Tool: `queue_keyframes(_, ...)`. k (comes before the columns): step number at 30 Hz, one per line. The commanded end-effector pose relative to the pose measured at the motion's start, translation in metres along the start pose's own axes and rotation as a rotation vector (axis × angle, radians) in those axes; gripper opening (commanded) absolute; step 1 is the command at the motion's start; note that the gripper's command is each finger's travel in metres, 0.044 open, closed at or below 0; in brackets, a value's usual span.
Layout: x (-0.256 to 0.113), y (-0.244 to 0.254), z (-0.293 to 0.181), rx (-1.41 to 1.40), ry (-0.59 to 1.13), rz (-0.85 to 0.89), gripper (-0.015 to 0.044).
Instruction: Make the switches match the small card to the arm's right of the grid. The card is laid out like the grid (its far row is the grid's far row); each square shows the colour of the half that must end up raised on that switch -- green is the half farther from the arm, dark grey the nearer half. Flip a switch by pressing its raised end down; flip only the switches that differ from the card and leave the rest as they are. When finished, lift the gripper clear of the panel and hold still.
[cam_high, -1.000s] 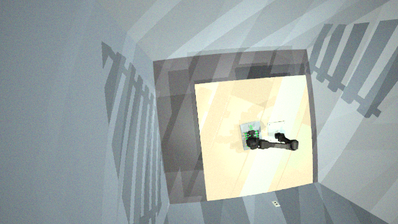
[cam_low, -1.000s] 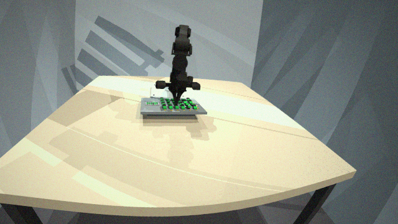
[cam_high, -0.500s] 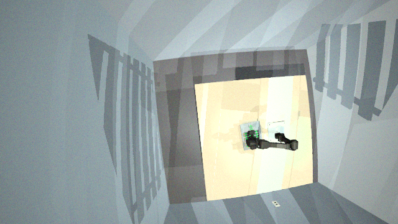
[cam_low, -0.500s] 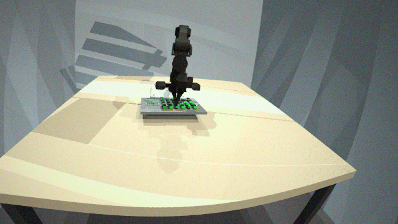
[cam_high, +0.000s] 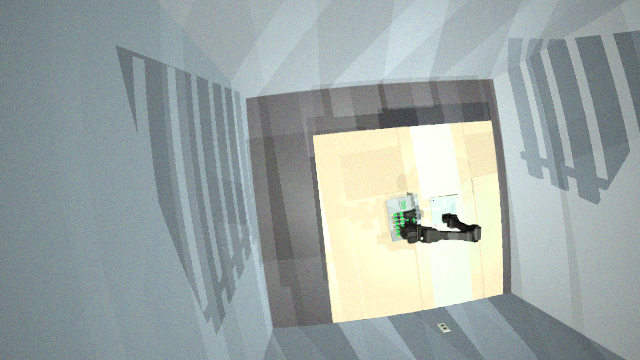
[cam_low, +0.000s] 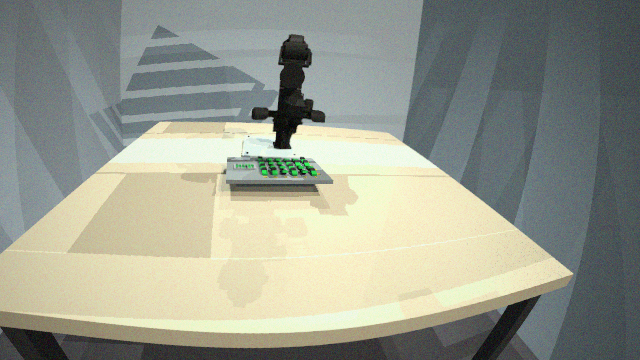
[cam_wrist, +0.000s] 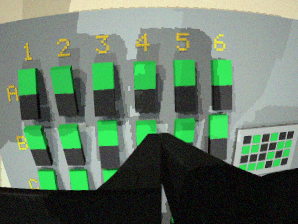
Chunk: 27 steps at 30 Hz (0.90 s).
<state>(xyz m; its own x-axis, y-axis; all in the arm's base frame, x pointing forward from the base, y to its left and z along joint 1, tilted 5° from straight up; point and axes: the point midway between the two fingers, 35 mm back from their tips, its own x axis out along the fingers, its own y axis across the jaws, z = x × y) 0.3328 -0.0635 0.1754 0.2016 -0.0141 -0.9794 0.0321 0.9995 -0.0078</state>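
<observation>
The grey panel (cam_high: 393, 204) (cam_low: 240, 177) (cam_wrist: 260, 102) carries rows of green and dark grey rocker switches. In the wrist view, rows A and B show across columns 1 to 6; row C is partly covered and anything nearer is hidden by the fingers. Which halves are raised is hard to tell. The small card (cam_high: 403, 205) (cam_low: 244, 166) (cam_wrist: 265, 150) is right of the grid; its far row reads dark, green, dark, green, dark, dark. My gripper (cam_low: 283, 148) (cam_wrist: 157, 143) is shut and empty. Its tips cover the nearer part of switch B4 (cam_wrist: 146, 127) in the wrist view; the exterior view shows them above the panel's arm-side edge.
A pale plate (cam_high: 437, 204) (cam_low: 256, 145) lies by the arm's base, on the arm side of the panel. The wooden table (cam_high: 360, 280) (cam_low: 400, 280) carries the panel and arm. Shadow bands cross the table and walls.
</observation>
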Motion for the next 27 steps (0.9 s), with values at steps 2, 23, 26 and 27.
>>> queue_keyframes(2,-0.003,0.000,-0.020,-0.004,0.008,0.003,0.0000)
queue_keyframes(23,0.043,0.000,-0.021,-0.004,0.033,0.003,0.0000)
queue_keyframes(26,0.045,0.000,-0.021,-0.004,0.033,0.003,0.0000)
queue_keyframes(27,0.046,0.000,-0.021,-0.004,0.033,0.003,0.0000)
